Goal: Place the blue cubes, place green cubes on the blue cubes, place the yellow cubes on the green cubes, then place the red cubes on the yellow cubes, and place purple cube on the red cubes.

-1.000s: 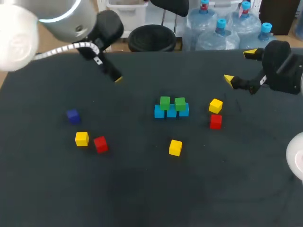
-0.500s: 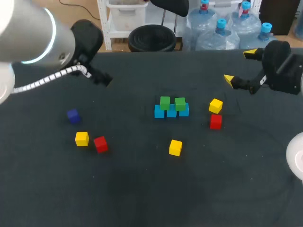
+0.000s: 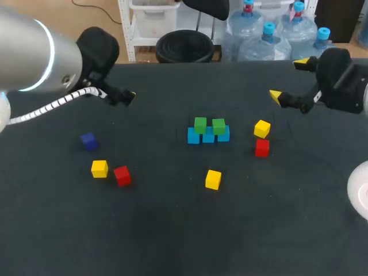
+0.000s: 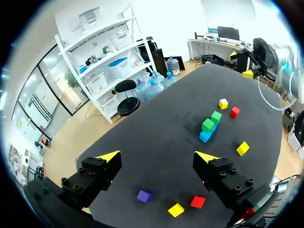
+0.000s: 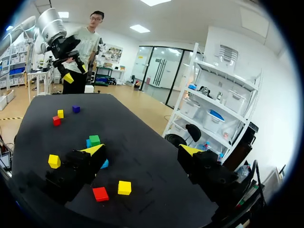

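The left gripper (image 4: pixel 157 156) hangs open and empty over the table's (image 3: pixel 172 230) far left part, with the purple cube (image 3: pixel 88 141) the nearest cube to it. Nearer the front, the left yellow cube (image 3: pixel 99 168) and the left red cube (image 3: pixel 122 175) lie just beside each other. A finger coming down for the yellow may catch the red and shove it askew.

In the middle the blue cubes (image 3: pixel 208 137) stand in a row with the green cubes (image 3: pixel 200 124) on top, so yellow looks due next. The greens seem to sit across the blues' seams, so a yellow set down off-centre or pressed hard may slide or tip them.

The middle yellow cube (image 3: pixel 213 179) lies alone and is the safest pick. The right yellow cube (image 3: pixel 262 128) lies close behind the right red cube (image 3: pixel 262 148), with the same crowding risk. The right gripper (image 3: pixel 289 79) is open and empty over the far right edge.
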